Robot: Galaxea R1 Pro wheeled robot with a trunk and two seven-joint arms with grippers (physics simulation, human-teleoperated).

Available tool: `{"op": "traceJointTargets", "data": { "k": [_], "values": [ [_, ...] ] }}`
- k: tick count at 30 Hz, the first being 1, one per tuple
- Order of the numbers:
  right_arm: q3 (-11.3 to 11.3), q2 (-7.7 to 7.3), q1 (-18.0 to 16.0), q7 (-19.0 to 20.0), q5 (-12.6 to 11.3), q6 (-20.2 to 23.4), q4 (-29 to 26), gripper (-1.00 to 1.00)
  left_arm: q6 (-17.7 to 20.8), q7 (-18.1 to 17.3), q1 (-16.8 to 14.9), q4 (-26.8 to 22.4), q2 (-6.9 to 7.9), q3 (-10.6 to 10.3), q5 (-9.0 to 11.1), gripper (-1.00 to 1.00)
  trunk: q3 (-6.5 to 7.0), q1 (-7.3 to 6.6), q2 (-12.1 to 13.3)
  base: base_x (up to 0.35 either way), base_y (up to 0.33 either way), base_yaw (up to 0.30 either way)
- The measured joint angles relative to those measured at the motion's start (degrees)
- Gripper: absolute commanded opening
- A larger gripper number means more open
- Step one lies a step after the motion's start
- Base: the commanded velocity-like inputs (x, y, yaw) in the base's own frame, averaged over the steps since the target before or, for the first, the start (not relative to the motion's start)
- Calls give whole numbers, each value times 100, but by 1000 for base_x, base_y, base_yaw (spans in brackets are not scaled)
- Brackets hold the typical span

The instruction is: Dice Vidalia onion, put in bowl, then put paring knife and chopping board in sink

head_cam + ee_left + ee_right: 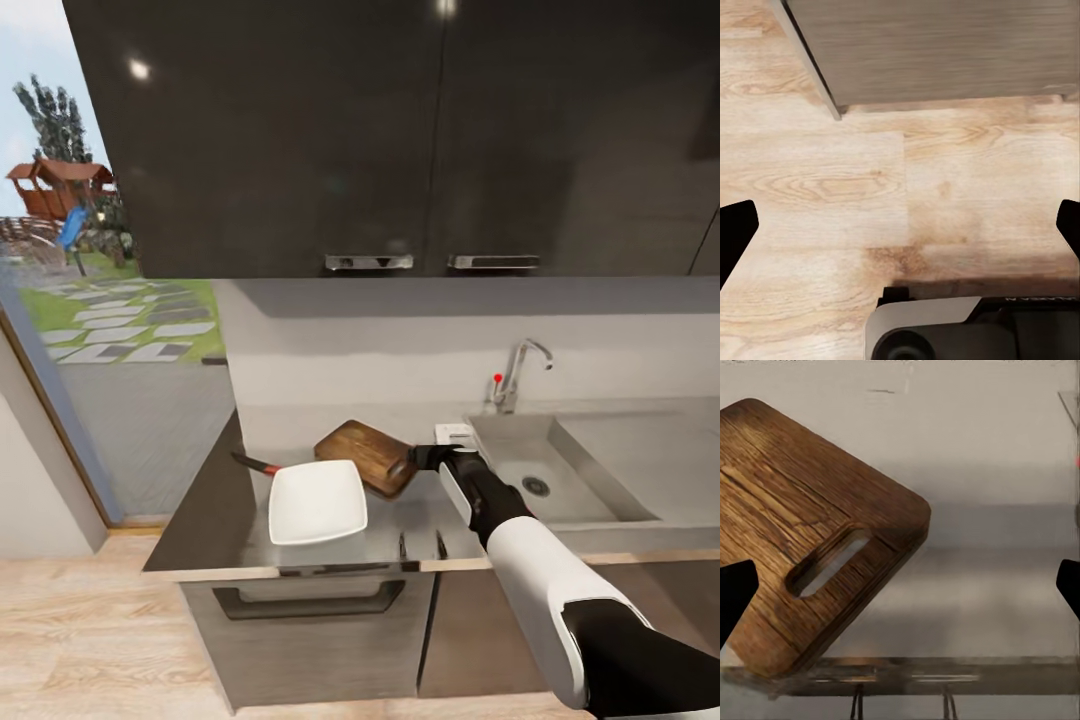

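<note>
Countertop [200,520]: bowl [317,502] overlaps chopping board [366,456].

paring knife [257,464]: blade hidden behind the bowl [317,501], only the handle end shows
chopping board [802,532]: cut off at the right wrist view's edge
right gripper [415,457]: fingertips spread open

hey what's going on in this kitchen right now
A two-armed robot stands at the countertop. Its right pincer is open and reaching toward the handle end of the chopping board, not gripping it yet. The white bowl sits in front of the board and looks empty, and the paring knife lies to its left. The sink is to the right of the arm; no onion can be made out. The left pincer is open, pointing at the floor.
</note>
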Motion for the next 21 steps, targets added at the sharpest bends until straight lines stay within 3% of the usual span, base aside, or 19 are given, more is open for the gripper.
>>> {"op": "traceJointTargets", "data": {
  "k": [4, 21],
  "values": [
    [0, -37, 0, 5, 0, -2, 0, 100, 0, 0, -2, 1, -4, -1, 0, 100, -36, 3, 3, 167, -80, 0],
    [0, -43, 0, 7, -1, -1, 0, 100, 0, 1, -1, 1, -7, -1, 0, 100, -193, 3, 1, 6, -3, 0]
  ]
}}
